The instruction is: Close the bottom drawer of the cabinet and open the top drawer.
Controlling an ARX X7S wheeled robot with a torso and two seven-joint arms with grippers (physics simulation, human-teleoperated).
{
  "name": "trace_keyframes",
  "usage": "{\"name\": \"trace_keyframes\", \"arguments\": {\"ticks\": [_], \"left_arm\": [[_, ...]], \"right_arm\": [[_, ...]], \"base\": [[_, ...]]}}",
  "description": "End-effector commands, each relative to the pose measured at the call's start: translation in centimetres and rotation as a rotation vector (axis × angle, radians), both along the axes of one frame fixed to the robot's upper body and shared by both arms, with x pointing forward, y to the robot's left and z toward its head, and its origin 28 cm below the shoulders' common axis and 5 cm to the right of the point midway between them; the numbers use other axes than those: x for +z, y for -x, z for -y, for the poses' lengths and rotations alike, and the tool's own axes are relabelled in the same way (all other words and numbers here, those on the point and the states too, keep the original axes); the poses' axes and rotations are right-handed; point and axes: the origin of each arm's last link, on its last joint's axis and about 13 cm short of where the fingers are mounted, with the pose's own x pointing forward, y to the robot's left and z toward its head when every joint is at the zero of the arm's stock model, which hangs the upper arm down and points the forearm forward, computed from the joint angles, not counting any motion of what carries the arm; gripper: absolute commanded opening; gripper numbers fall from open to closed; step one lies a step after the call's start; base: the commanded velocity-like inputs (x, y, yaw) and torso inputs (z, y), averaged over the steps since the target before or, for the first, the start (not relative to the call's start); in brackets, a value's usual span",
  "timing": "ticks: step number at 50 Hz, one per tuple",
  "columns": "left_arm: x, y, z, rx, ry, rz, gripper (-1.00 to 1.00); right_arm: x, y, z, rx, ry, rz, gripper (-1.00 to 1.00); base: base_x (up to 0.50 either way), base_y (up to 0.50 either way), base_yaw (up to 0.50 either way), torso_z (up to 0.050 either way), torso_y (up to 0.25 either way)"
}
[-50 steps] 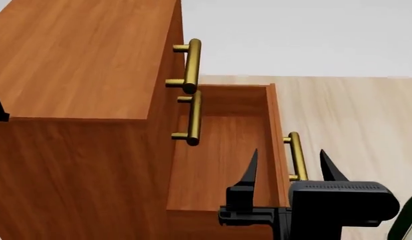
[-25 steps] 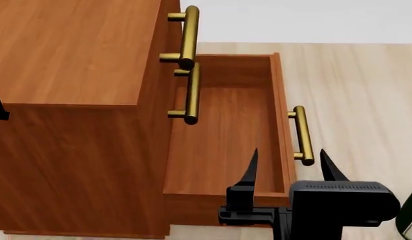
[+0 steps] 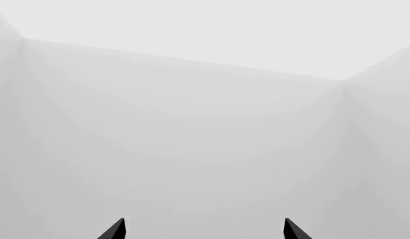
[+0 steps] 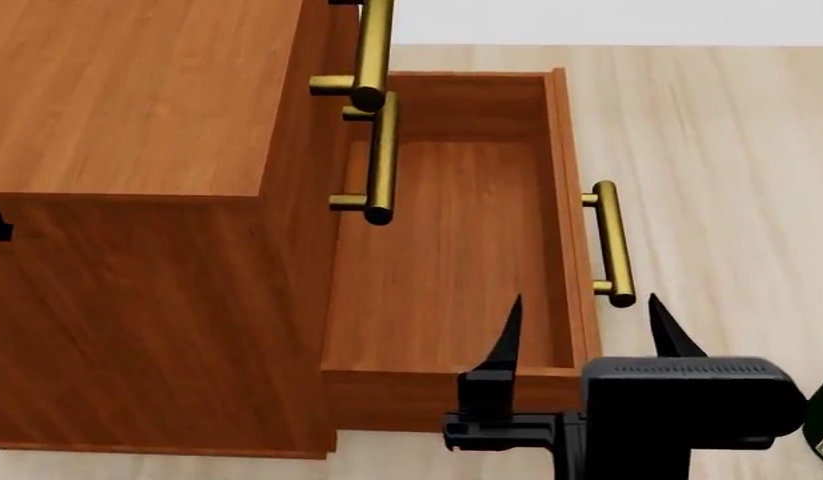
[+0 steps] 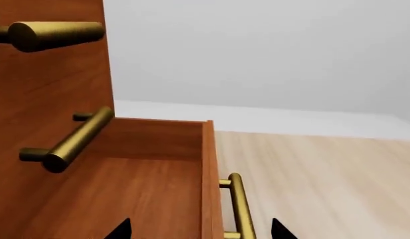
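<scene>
Since a second ago the bottom drawer [image 4: 451, 250] has slid higher in my head view, pulled fully out of the cabinet [image 4: 144, 150] with its brass handle [image 4: 611, 243] just ahead of my right gripper [image 4: 585, 325]. That gripper is spread wide and empty, as is my left gripper [image 3: 203, 230], facing blank wall. I judge closing comes first: I must press the drawer front inward, then reach for the top drawer [image 4: 342, 40].

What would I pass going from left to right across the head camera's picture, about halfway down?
cabinet → middle drawer's brass handle → open bottom drawer → its brass handle → pale wood floor.
</scene>
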Motion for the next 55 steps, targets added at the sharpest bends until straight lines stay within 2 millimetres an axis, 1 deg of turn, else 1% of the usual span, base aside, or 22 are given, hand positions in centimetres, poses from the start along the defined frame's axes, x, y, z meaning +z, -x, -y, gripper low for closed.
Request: {"name": "trace_keyframes", "arguments": {"ticks": [1, 11, 12, 15, 29, 40, 55], "left_arm": [[0.0, 0.0, 0.0, 0.001, -0.001, 0.001, 1.00], [-0.1, -0.1, 0.0, 0.003, -0.005, 0.000, 1.00], [0.0, 0.0, 0.0, 0.002, -0.006, 0.002, 1.00], [-0.1, 0.0, 0.1, 0.002, -0.008, 0.002, 1.00], [0.0, 0.0, 0.0, 0.005, -0.009, 0.003, 1.00], [0.0, -0.1, -0.1, 0.009, -0.010, 0.005, 1.00], [0.0, 0.0, -0.1, 0.014, -0.012, 0.006, 1.00]], "right_arm": [[0.5, 0.0, 0.7, -0.031, 0.106, -0.022, 1.00], [0.8, 0.3, 2.2, -0.117, 0.248, -0.062, 1.00], [0.8, 0.4, 2.8, -0.145, 0.282, -0.078, 1.00], [0.7, 0.5, 3.4, -0.162, 0.295, -0.092, 1.00], [1.1, 0.2, 4.9, -0.251, 0.433, -0.156, 1.00], [1.5, 0.3, 5.5, -0.280, 0.472, -0.174, 1.00], [1.1, -0.6, 5.9, -0.279, 0.543, -0.226, 1.00]], "base": [[0.00, 0.00, 0.00, 0.000, 0.000], [0.00, 0.00, 0.00, 0.000, 0.000], [0.00, 0.00, 0.00, 0.000, 0.000], [0.00, 0.00, 0.00, 0.000, 0.000], [0.00, 0.00, 0.00, 0.000, 0.000], [0.00, 0.00, 0.00, 0.000, 0.000], [0.00, 0.00, 0.00, 0.000, 0.000]]}}
